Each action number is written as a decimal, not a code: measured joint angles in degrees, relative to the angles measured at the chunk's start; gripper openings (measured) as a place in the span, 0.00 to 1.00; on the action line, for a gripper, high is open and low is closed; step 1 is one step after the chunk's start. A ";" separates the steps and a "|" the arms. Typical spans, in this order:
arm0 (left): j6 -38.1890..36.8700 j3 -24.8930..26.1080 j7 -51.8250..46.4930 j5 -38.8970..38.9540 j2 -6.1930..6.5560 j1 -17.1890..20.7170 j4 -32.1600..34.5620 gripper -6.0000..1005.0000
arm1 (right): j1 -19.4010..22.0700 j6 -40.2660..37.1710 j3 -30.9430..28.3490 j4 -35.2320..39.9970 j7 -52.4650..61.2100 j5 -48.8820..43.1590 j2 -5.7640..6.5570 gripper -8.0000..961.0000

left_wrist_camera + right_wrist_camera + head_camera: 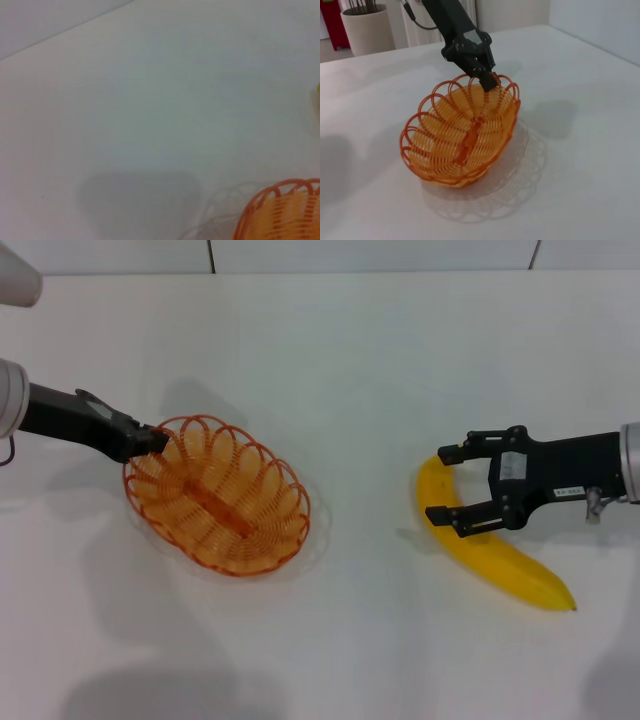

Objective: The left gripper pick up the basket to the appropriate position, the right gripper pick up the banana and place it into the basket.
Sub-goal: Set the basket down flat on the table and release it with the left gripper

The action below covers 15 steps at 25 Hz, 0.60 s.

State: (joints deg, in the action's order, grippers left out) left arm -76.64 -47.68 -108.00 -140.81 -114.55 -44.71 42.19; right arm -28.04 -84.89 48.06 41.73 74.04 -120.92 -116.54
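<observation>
While the left gripper [152, 439] pinches the basket [218, 494] by its rim at centre-left of the head view, tilting it off the desk [350, 360], the right gripper [452, 485], jaws wide, hovers over the banana [495, 555] at lower right. A pale pot [369, 27] stands upper left in the right wrist view; nothing blocks the path.

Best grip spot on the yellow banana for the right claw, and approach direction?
Take the smooth yellow plastic-looking banana across its thick middle, coming from above. It lies flat on the white table, so only the two long sides are free. The black two-fingered right claw hangs open over its upper half, fingers not yet straddling the curve.
</observation>
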 joint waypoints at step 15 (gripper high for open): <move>6.36 2.10 1.39 12.91 -1.68 4.62 -0.49 0.06 | -0.73 0.07 0.37 -0.71 0.21 -0.11 0.00 0.90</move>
State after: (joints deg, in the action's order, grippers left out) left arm -70.28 -45.58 -106.61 -127.90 -116.23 -40.09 41.70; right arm -28.76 -84.83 48.44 41.02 74.25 -121.03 -116.54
